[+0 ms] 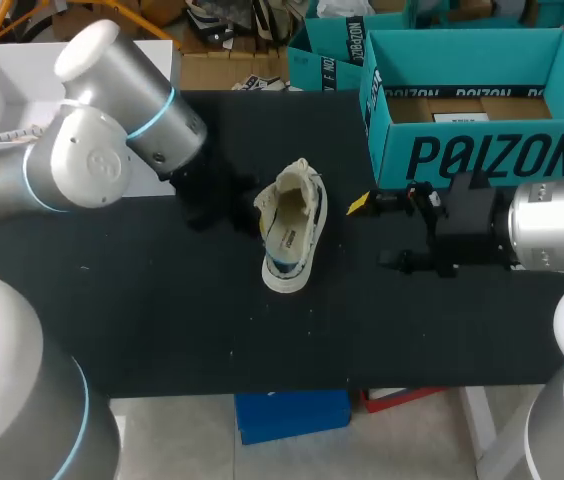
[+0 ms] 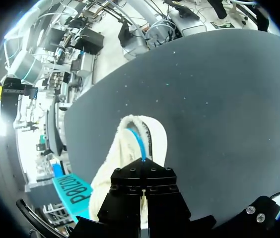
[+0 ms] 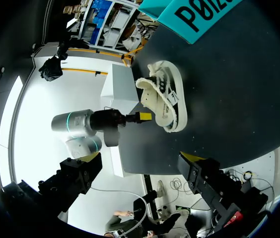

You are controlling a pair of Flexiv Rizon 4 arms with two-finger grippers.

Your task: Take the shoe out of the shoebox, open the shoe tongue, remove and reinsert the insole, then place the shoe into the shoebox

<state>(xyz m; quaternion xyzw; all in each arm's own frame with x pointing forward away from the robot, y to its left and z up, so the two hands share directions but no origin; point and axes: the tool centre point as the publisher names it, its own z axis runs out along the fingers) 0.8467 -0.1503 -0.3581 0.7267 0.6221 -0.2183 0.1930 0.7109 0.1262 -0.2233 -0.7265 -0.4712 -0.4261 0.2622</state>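
Shoe [image 1: 290,228] position: outside the shoebox [image 1: 482,155], lying on the black counter [image 1: 162,310] between the two claws. It is a pale sneaker with a blue stripe, tilted partly onto its side, with its opening facing up. The insole [image 1: 284,235] shows through the opening.

Left claw [image 3: 142,116]: fingers pressed close together at the upper edge of the shoe, pinching that edge. In the left wrist view the shoe lies directly ahead of and under this claw, running lengthwise away from it. The claw's own black body hides the yellow tips and the exact contact point in that view. In the right wrist view the tips read as a single yellow block set against the side of the shoe.

Right claw [image 1: 372,232]: fingers spread wide, nothing between them. It is well above the counter on the side of the shoe opposite the left claw. The shoe is ahead of the fingertips, near but apart from them. One yellow tip is plainly visible in the head view; the other finger appears dark.

Shoebox position: teal, open at the top, upright on the counter just beside and behind the right claw, well apart from the left claw.
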